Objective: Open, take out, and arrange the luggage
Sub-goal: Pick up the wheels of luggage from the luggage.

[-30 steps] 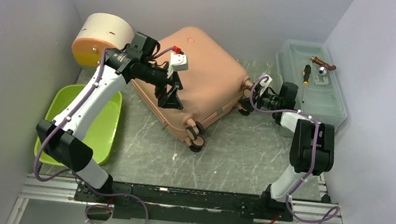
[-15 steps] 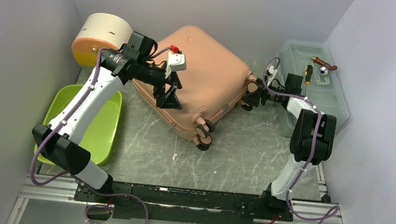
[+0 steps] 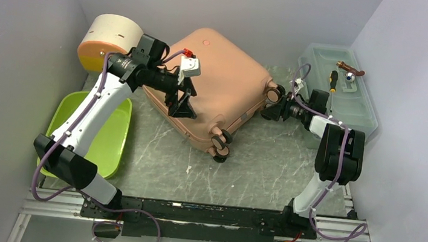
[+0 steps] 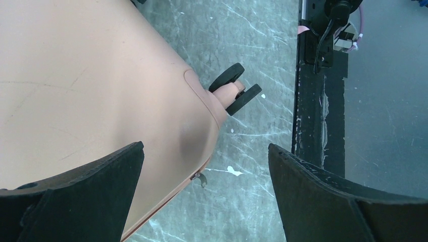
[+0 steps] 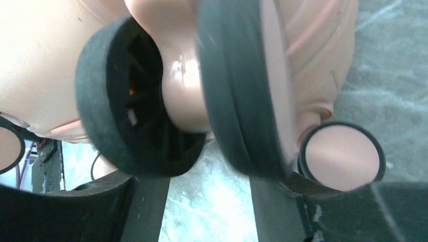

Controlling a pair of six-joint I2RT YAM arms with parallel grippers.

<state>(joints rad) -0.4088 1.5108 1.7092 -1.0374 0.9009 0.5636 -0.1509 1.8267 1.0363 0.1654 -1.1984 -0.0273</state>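
At the back of the table (image 3: 255, 168), the luggage (image 3: 215, 84) is laid flat with its shell shut and one wheeled corner turned toward the arms. No step of the task is seen done. The seam is closed and nothing has been taken out or arranged, so opening, emptying and arranging are all judged left.

The left gripper (image 3: 182, 100) is held spread wide over the near-left edge of the shell, with nothing between its fingers. The right gripper (image 3: 275, 108) is set low at the right corner, part-spread about a double wheel (image 5: 237, 85); whether the wheel is pinched cannot be told.

A grey-green toolbox (image 3: 347, 106) with a screwdriver (image 3: 331, 79) on its lid is crowded just beside that corner. A cream box (image 3: 110, 41) is pressed close at the far left, and a green tub (image 3: 113, 140) is placed nearer. Little room is judged left for the lid to swing.
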